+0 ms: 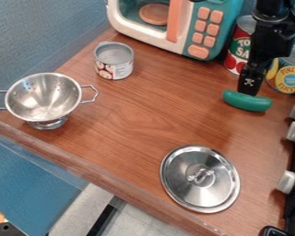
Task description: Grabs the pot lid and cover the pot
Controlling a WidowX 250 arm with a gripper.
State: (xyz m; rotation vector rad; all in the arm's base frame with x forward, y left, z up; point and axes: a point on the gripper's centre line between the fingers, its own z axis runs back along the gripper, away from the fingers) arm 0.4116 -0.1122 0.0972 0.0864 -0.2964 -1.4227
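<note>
The black gripper (248, 92) hangs at the upper right, directly over a green curved toy (247, 101), its lower end overlapping the toy's top edge in view; whether they touch is unclear. Toward the front edge of the table lies the round silver lid (185, 188), flat with its knob up, well below the gripper in view. A metal strainer-like pot (44, 96) with two wire handles stands uncovered on its foot at the left, its bowl showing small holes.
An open can (114, 62) stands between the pot and the toy microwave (200, 27) at the back. Behind the gripper are a tomato can (238, 46) and a pineapple can (288, 73). A black stove with white knobs (288, 182) borders the right side.
</note>
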